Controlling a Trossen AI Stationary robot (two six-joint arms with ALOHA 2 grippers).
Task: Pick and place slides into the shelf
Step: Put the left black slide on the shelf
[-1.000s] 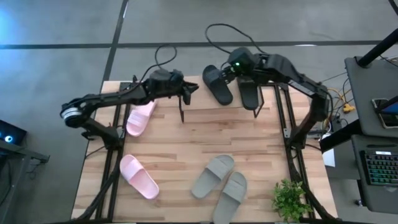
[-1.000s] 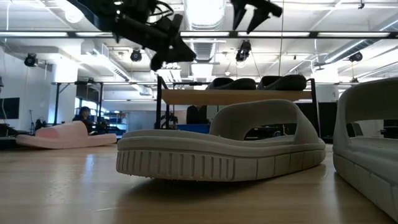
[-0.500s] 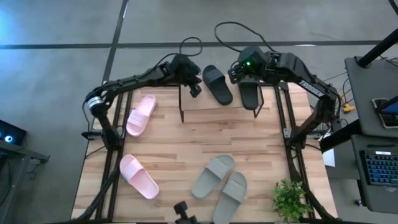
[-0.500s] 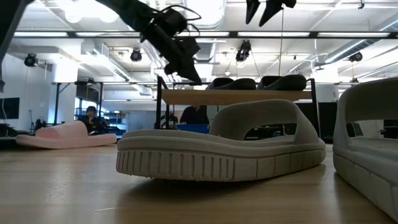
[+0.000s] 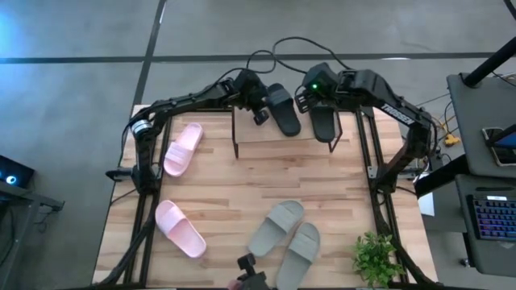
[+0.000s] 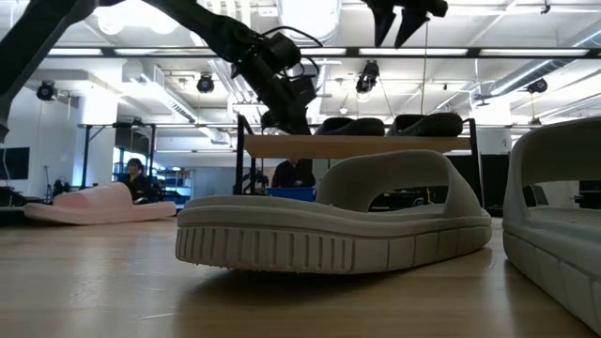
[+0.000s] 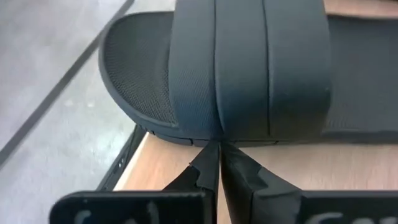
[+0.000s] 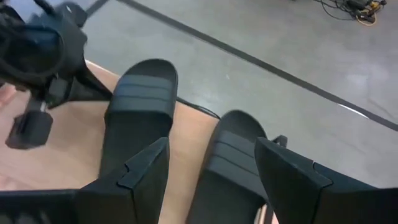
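Note:
Two black slides lie side by side on the shelf [image 5: 278, 135], a low rack with a wooden top board at the table's far edge. The left black slide [image 5: 282, 109] [image 7: 249, 68] has my left gripper [image 5: 263, 115] [image 7: 216, 163], which is shut, at its left side. My right gripper [image 5: 310, 98] [image 8: 211, 152] hovers open above and between this slide and the right black slide [image 5: 324, 122] [image 8: 233, 155], touching nothing. The pink slides [image 5: 182, 149] [image 5: 181, 229] and grey-green slides [image 5: 275, 227] [image 5: 299, 251] rest sole-down on the table. My left gripper meets the left black slide with its shut fingertips [image 7: 208, 158] at the sole's side edge [image 7: 205, 142], just below the strap. The fingers come slanting down from the table's left, pointing across the slide. The slide lies flat on the shelf's top board.
A small potted plant [image 5: 375, 258] stands at the table's near right corner. A dark camera mount [image 5: 251, 278] sits at the near edge. Bare board shows on the shelf's left part [image 5: 250, 133]. The table's middle [image 5: 266, 173] holds nothing.
My left arm has swung toward the table's far edge and right, carrying its gripper from the shelf's left end up against the left black slide. My right gripper has stayed above the black slides. The slides have not visibly shifted.

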